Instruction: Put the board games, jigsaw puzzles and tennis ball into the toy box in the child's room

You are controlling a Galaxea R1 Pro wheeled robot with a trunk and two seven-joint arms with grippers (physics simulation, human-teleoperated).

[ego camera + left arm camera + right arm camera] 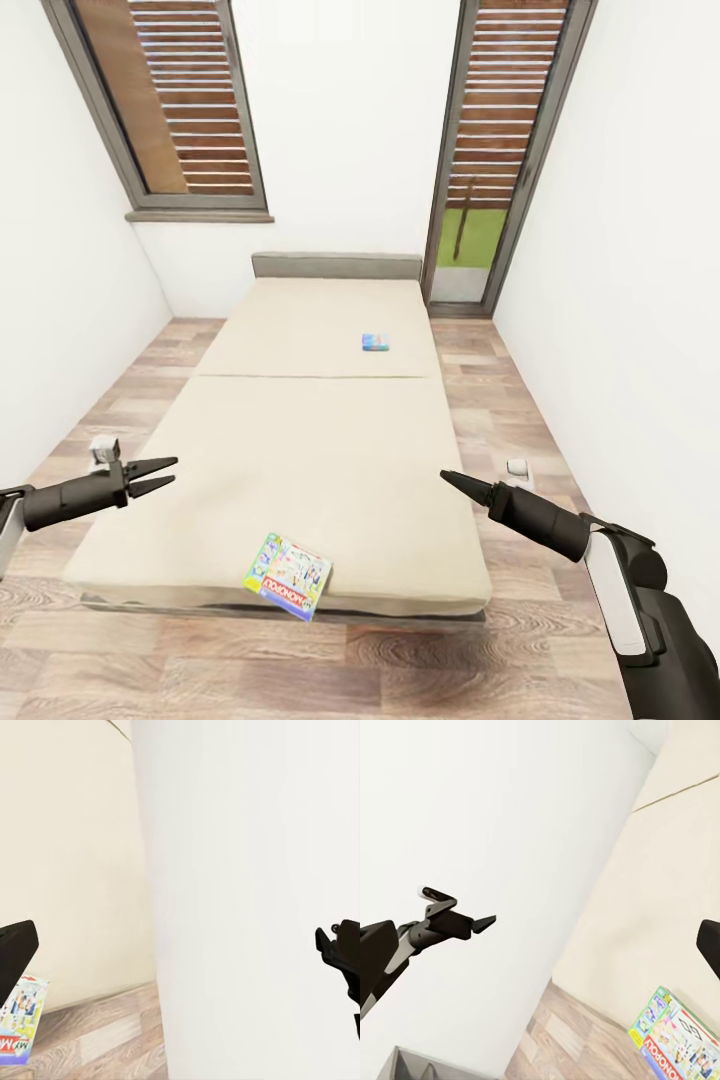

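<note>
The bed point(330, 440) lies ahead with a cream mattress in two sections and a grey headboard. One board game, a colourful Monopoly box point(289, 577), juts over the foot edge; it also shows as the box point(19, 1020) and the box point(679, 1039). A smaller blue board game point(375, 342) lies on the far section. My left gripper point(165, 474) hovers open over the bed's left side, its fingers point(15, 952) wide apart. My right gripper point(452, 481) hangs open near the bed's right edge, with one finger point(375, 952) showing at the picture's edge. Both hold nothing.
White walls close in on both sides, with strips of wood floor point(520, 420) beside the bed. Two tall grey-framed windows point(190, 110) stand at the far wall. Small white objects sit on the floor at the left point(103, 450) and the right point(517, 467).
</note>
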